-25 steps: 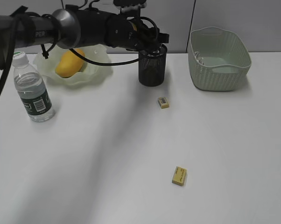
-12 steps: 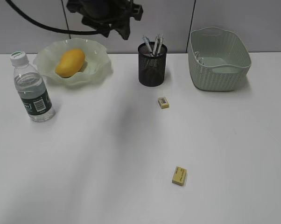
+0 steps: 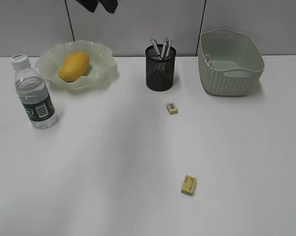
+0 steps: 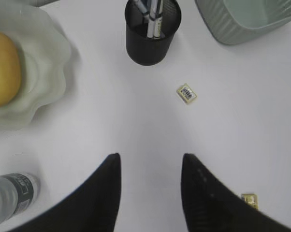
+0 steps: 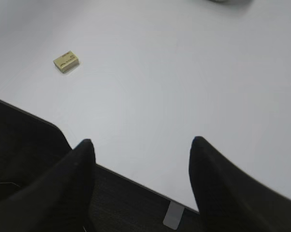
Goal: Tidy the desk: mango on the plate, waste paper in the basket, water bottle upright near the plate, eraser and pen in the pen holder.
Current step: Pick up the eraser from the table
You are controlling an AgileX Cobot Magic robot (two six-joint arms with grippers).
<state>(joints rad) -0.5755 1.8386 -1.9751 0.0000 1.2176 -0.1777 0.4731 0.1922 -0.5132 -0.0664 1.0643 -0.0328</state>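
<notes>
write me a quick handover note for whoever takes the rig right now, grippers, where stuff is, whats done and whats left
Left gripper: open, empty, raised high above the desk.
Right gripper: open, empty, near the desk's front edge.
Done: mango on the plate; water bottle upright beside the plate; pens in the pen holder.
The basket holds something pale, hard to identify.
Left: two yellow erasers on the desk, one just in front of the holder, one nearer the front, go into the holder.

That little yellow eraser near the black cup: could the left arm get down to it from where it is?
Probably yes. The left gripper hangs open and empty high above the desk, and the eraser lies alone on bare surface, apart from the pen holder.
</notes>
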